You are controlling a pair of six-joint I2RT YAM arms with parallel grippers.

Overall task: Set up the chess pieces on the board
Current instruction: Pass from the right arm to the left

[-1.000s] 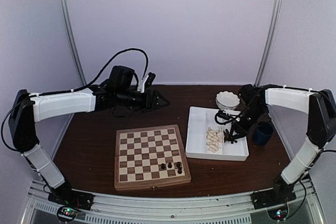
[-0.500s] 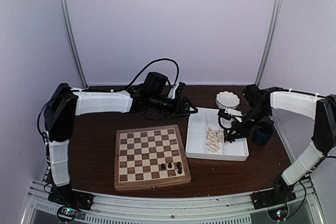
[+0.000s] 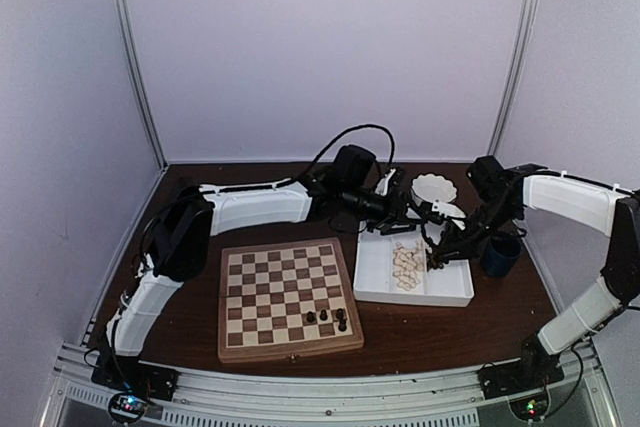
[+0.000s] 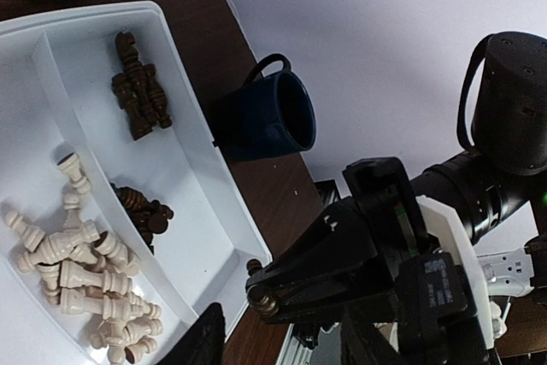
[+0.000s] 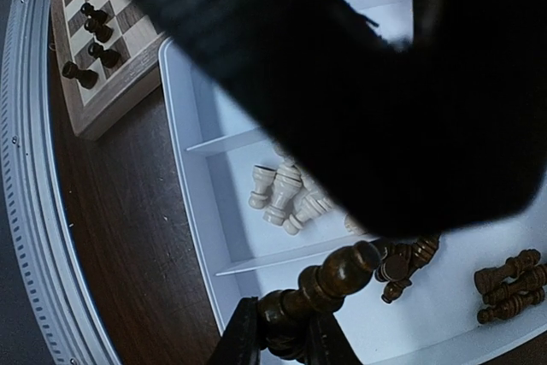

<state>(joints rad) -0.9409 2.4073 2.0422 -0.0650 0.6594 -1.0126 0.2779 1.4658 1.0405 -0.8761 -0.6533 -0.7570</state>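
The board [image 3: 258, 289] lies at the front centre, with four dark chess pieces [image 3: 325, 317] standing near its front right corner. More pieces lie in the white tray [image 3: 415, 299]: a cream heap [image 3: 407, 265] and dark ones [image 4: 138, 96]. Just above the tray's right part, my right gripper [image 3: 436, 261] is shut on a dark turned piece [image 5: 342, 275], held by its base. My left gripper [image 3: 398, 215] hangs over the tray's back edge. Its fingers [image 4: 203, 339] stand apart with nothing between them.
A white bowl [image 3: 434, 189] sits behind the tray and a dark blue mug [image 3: 499, 254] stands at its right side. The left arm stretches across behind the board. Both grippers are close together over the tray.
The left arm has swung right, from behind the board to the tray's back edge, and its fingers have drawn closer. The right gripper has kept its dark piece over the tray.
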